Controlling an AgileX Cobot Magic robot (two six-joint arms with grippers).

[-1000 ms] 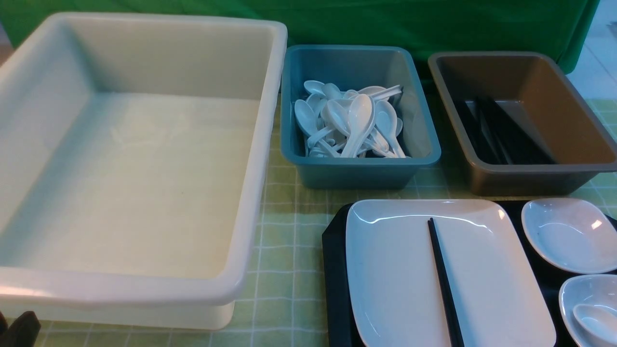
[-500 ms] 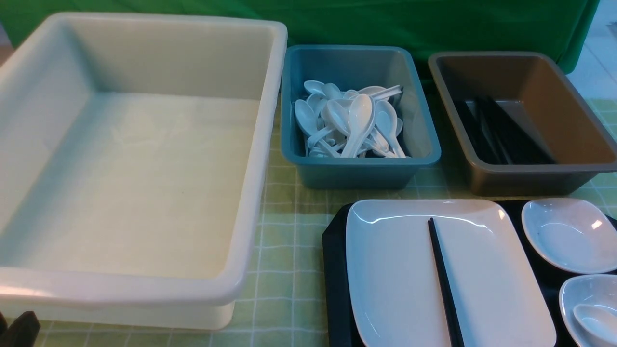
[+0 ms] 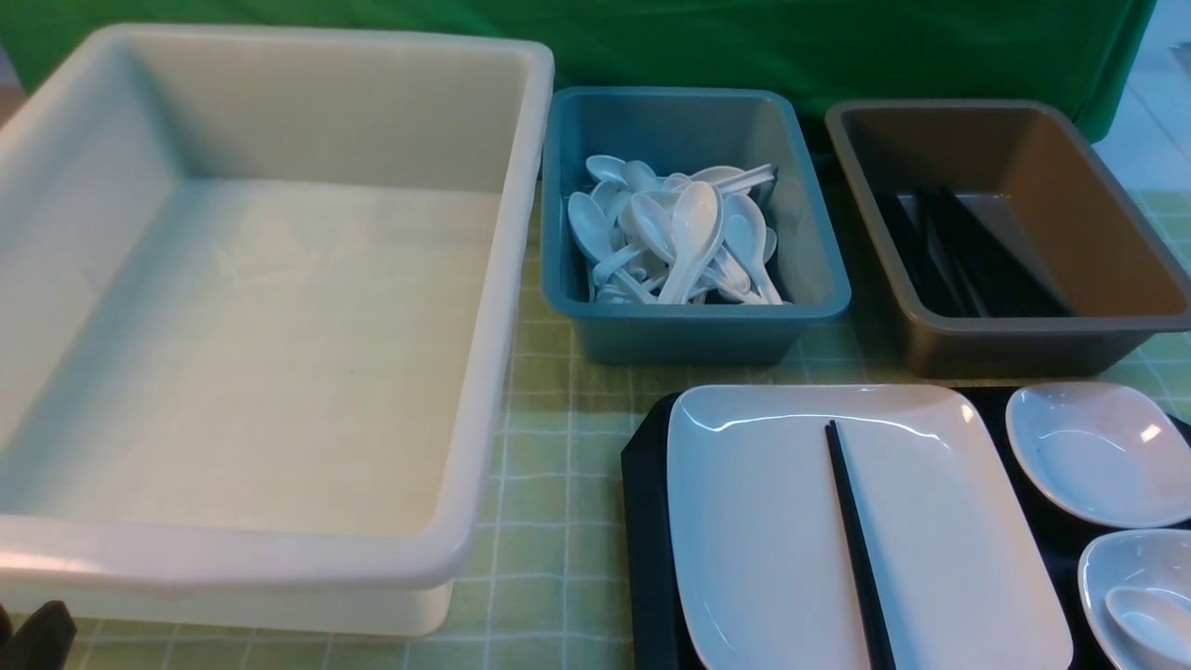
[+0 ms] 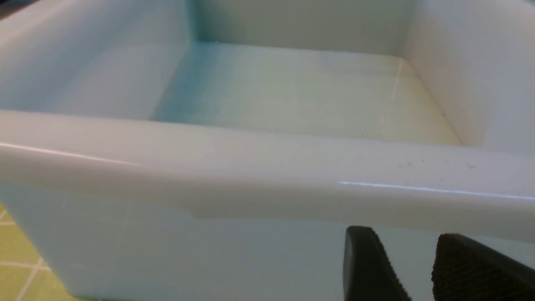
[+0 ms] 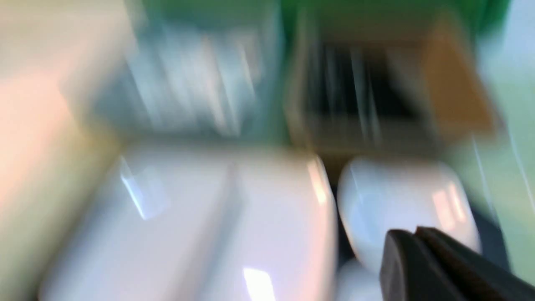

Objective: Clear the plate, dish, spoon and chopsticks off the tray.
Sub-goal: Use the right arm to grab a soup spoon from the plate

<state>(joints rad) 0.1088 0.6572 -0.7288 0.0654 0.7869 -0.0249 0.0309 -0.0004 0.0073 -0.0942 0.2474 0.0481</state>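
Plate (image 3: 772, 521) w/ chopsticks (image 3: 856, 549) across it on tray (image 3: 647, 521), lower right of front view; dish (image 3: 1089, 456) + spoon (image 3: 1149, 619) at right edge. L gripper (image 4: 405, 240) partway open, empty. R gripper (image 5: 416, 232) pinched closed, empty.

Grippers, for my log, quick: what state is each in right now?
Left gripper: open, holding nothing.
Right gripper: shut, holding nothing.

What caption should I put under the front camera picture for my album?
Black chopsticks lie across the plate on the tray, near a blue bin of spoons.
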